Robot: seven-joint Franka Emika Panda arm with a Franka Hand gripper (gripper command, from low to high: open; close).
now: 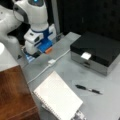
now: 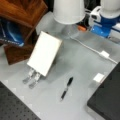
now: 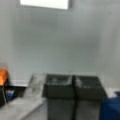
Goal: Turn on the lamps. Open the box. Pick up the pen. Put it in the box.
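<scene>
My gripper (image 3: pixel 74 100) shows in the wrist view with its fingers pressed together, holding nothing. In both front views the box (image 1: pixel 100 51) sits shut on the table (image 1: pixel 75 72), the pen (image 2: pixel 66 88) near it — beside the notebook (image 2: pixel 45 53). The lamp (image 2: pixel 68 11) stands beside the arm.

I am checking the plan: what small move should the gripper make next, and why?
Probably move the shut, empty gripper toward the small white block on the white cable, perhaps a lamp switch. The black-lidded silver-grey box is closed and the slim black pen lies on the grey table.
</scene>
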